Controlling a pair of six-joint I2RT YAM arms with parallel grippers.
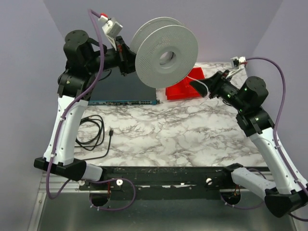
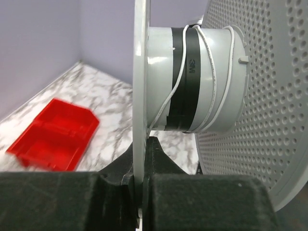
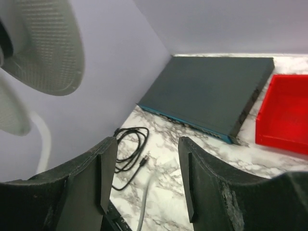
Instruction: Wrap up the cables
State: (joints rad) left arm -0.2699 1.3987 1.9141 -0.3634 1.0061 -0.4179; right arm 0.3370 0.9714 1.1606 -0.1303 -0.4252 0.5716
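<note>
White cables point(image 2: 212, 86) wind round the spool point(image 2: 161, 72) just beyond left gripper point(image 2: 140, 186).

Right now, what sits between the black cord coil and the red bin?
The dark flat box with a blue front edge, lying on the marble. The right wrist view shows it best.

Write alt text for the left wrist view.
The left claw is shut on the thin near flange of a grey spool, whose hub carries a few loose turns of thin white cable over a band of black tape. A red bin sits on the marble table beyond.
</note>
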